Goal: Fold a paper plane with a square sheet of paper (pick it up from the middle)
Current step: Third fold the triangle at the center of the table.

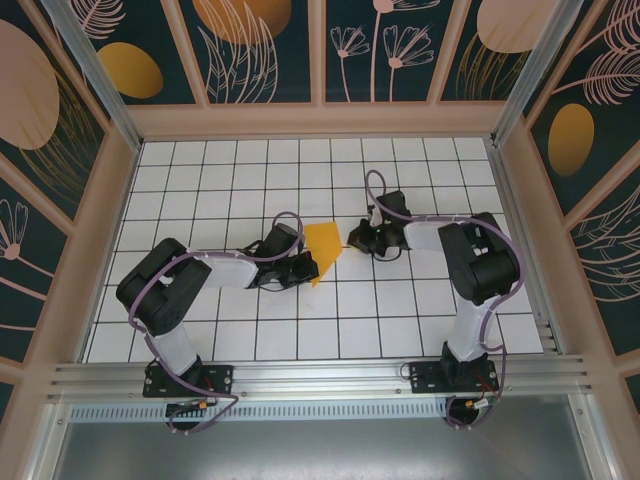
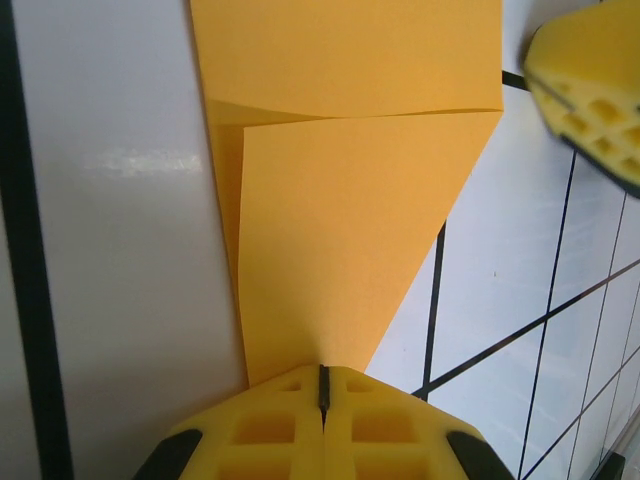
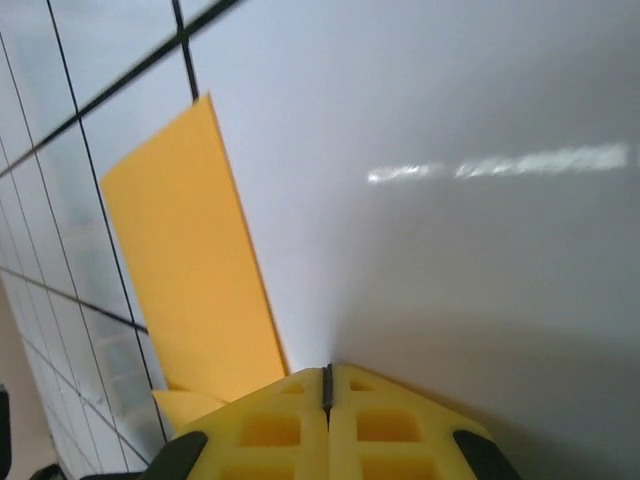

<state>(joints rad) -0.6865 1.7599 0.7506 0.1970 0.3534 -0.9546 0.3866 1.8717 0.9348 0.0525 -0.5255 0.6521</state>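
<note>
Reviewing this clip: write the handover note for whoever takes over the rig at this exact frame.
Left hand: shut, apparently pressing down near the pointed corner of the thin orange-yellow paper sheet.
Right hand: shut, close beside the sheet's opposite edge; I cannot tell whether it grips it.
Sheet: mid-way between both hands, over the white tiled table.
Done: at least one fold shows, leaving a tapered shape.
Left: the remaining folds; it is not yet a narrow dart with a centre crease.
</note>
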